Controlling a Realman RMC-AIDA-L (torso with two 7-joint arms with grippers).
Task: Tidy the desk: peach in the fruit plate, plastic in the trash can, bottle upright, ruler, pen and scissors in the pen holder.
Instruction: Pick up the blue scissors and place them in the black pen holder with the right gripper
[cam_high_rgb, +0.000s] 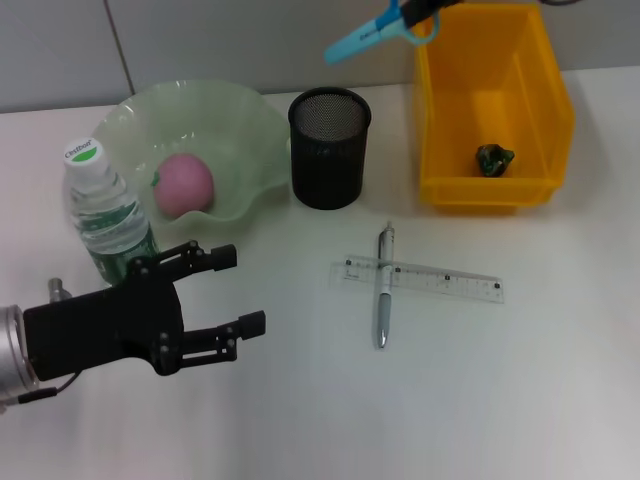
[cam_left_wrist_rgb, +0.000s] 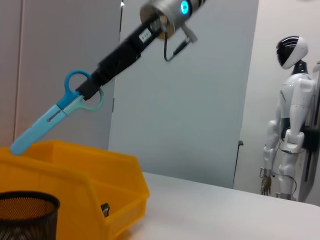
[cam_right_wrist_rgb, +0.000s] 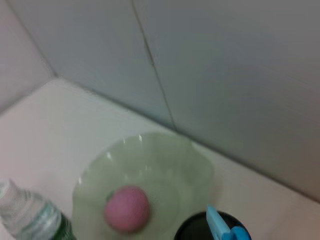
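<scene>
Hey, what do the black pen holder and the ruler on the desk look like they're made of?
The pen holder looks like black metal wire mesh with a matte finish: a fine grid shows on its wall under a solid rim. The ruler looks like clear plastic: the white desk shows through it, as does the pen crossing it.

I see the pink peach (cam_high_rgb: 184, 186) lying in the green fruit plate (cam_high_rgb: 240, 120), with the bottle (cam_high_rgb: 106, 215) upright beside it. The pen (cam_high_rgb: 383, 288) lies across the clear ruler (cam_high_rgb: 440, 281). Blue scissors (cam_high_rgb: 375, 31) hang above the black mesh pen holder (cam_high_rgb: 329, 148). Dark plastic (cam_high_rgb: 493, 158) sits in the yellow trash can (cam_high_rgb: 545, 110).
</scene>
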